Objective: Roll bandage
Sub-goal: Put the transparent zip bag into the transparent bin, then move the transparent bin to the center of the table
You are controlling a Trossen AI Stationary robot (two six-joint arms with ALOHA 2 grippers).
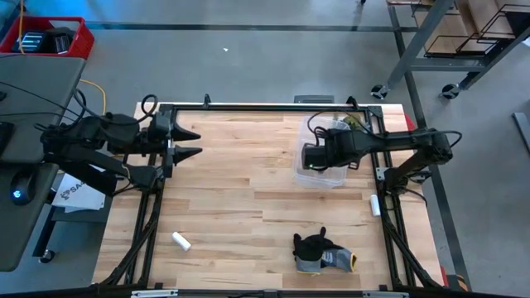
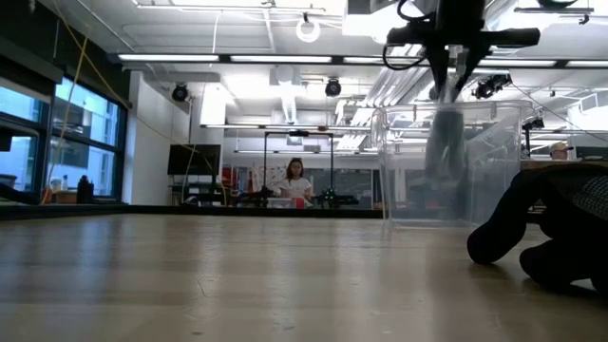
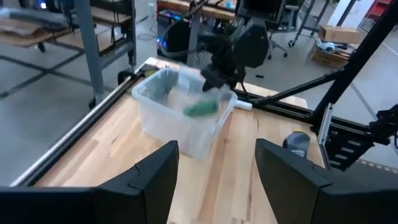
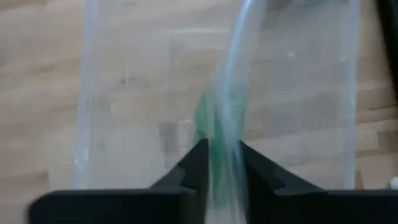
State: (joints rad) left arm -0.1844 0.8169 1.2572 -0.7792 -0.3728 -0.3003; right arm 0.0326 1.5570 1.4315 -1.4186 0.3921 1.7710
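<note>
The bandage shows as a blurred green lump inside the clear plastic bin, just below my right gripper. In the right wrist view it is a green streak seen between and beyond the fingers of my right gripper, which stand a little apart and point down into the bin. In the high view that arm hides the bandage. My left gripper hovers open near the table's far left, pointing toward the bin, nothing between its fingers.
A dark grey glove lies near the front edge, right of the middle. A small white cylinder lies at the front left and another by the right rail. Bare wood lies between the arms. A person stands in the room behind.
</note>
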